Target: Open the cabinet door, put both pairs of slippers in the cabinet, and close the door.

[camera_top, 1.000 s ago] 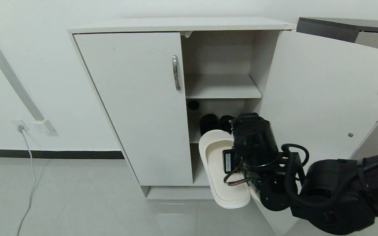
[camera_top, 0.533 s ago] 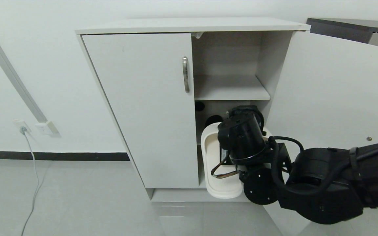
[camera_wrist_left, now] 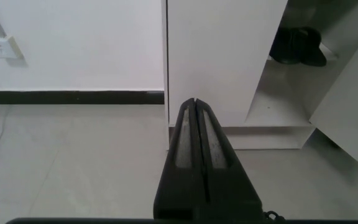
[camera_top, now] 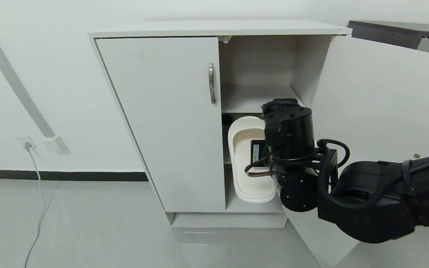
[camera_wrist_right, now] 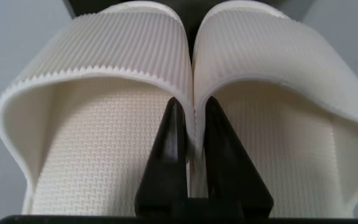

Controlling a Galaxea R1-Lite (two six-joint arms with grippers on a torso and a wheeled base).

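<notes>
The white cabinet (camera_top: 155, 111) stands against the wall with its left door shut and its right door (camera_top: 378, 123) swung open. My right gripper (camera_wrist_right: 190, 134) is shut on the pair of white slippers (camera_wrist_right: 194, 93), pinching the two inner strap edges together. In the head view the white slippers (camera_top: 242, 163) hang in the cabinet's opening at middle-shelf height, partly behind the right arm's wrist. The pair of black slippers (camera_wrist_left: 300, 46) sits on the middle shelf. My left gripper (camera_wrist_left: 194, 109) is shut and holds nothing, well above the floor in front of the cabinet.
The upper shelf (camera_top: 255, 98) is bare. A silver handle (camera_top: 211, 83) is on the shut left door. A wall socket with a grey cable (camera_top: 32, 156) is at the left. A dark piece of furniture (camera_top: 397, 29) stands behind the open door.
My right arm has carried the white slippers forward and up, from outside the cabinet's base into the opening at middle-shelf height. The head camera also shifted slightly.
</notes>
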